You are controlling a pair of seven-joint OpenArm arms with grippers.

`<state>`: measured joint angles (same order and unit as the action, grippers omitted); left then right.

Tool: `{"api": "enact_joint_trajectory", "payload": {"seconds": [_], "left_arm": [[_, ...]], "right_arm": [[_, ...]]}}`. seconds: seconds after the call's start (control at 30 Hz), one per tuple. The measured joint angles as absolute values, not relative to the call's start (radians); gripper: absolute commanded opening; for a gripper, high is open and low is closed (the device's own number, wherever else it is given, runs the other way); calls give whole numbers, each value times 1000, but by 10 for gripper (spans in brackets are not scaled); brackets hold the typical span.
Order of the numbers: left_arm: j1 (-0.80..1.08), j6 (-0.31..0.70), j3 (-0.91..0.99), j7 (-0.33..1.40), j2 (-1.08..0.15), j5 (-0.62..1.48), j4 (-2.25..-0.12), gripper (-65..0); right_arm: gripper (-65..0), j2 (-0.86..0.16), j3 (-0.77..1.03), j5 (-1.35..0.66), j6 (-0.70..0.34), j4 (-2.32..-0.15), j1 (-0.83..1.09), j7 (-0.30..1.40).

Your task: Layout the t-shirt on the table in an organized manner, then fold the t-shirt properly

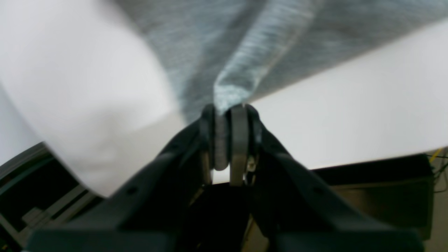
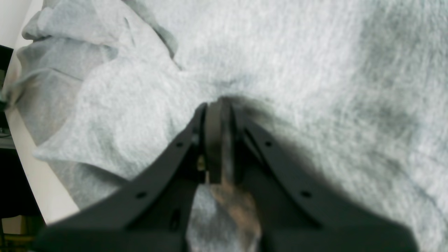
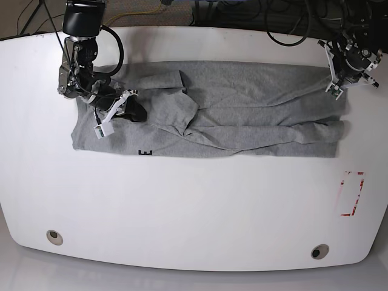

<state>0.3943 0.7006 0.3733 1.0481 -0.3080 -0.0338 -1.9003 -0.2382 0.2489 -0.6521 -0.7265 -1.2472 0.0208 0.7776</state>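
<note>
Halfway laid out — t-shirt [image 3: 242, 115] lying wrinkled across upper table [image 3: 194, 206], unfolded. Left gripper [image 1: 229, 108] clamping its right-hand edge; right gripper [image 2: 218, 105] closed, pressing cloth at upper left.

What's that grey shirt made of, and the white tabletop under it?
The heather-grey short-sleeved t-shirt looks like soft knit cotton or a blend: flecked, matte, wrinkling into folds. The glossy white table seems laminate or painted board, since it reflects light; which one I cannot tell.

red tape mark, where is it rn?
Base view, right side of the table: the red tape mark sits below the t-shirt, apart from it, above the right grommet hole.
</note>
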Motion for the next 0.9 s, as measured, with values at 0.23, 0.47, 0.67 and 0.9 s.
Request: {"api": "enact_joint_trajectory", "payload": {"seconds": [0.23,0.47,0.67,0.9], "left_arm": [[320,701,373,1053,-315,-30,-1902,-604],[271,701,373,1058,-334,-41,-1901,-603],[218,702,368,1057,-333,-34,-1901,-603],[134,701,364,1144,-335,-34,-1899,-601]], "right_arm": [[-599,-238,249,-654,-727,-1247,21,778],[-599,-237,249,-654,-727,-1247,21,778],[-599,-237,249,-654,-727,-1247,21,778],[-599,-236,249,-654,-727,-1247,21,778]]}}
